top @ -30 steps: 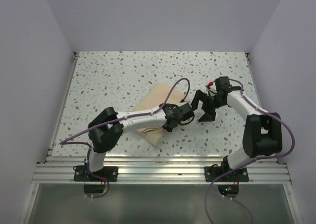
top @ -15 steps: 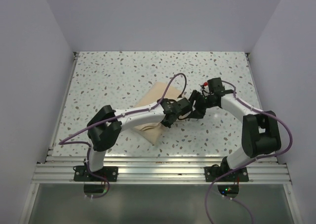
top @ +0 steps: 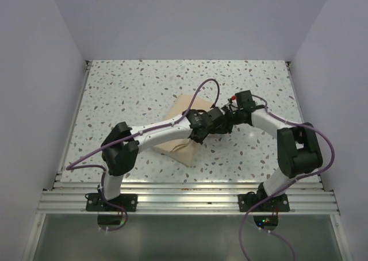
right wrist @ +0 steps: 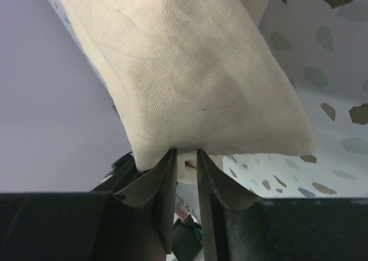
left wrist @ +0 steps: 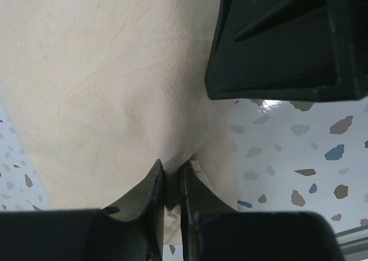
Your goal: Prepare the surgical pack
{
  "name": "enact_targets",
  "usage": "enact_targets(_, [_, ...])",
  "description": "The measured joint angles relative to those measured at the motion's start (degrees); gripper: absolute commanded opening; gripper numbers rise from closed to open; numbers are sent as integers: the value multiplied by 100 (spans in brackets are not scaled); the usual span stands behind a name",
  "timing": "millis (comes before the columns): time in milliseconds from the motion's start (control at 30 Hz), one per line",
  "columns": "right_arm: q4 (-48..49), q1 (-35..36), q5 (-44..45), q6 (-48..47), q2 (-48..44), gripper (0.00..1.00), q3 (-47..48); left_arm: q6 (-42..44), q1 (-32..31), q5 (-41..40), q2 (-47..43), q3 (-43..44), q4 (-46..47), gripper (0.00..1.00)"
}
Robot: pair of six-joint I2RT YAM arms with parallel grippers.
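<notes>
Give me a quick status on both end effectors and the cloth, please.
Left end effector shut on beige cloth. Right end effector still closing on the same edge. Both crowded together; no other obstruction seen.

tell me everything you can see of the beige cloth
The cloth is beige woven fabric with a fine ribbed weave, folded into a thick, faintly creased bundle. It sits near the middle of the speckled table. The left gripper pinches a fold of it, and the right gripper is still closing on its edge. Nothing inside it shows.
</notes>
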Motion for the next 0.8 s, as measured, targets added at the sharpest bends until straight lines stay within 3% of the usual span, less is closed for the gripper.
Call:
enact_targets(200, [396,70,37,122,59,17,-79,50,4,33,0,175,-13,0])
enact_targets(667, [1825,597,114,833,896,20,61,157,66,61,2,382,0,0])
enact_targets(800, [1478,584,131,557,970,21,330,146,101,59,2,426,17,0])
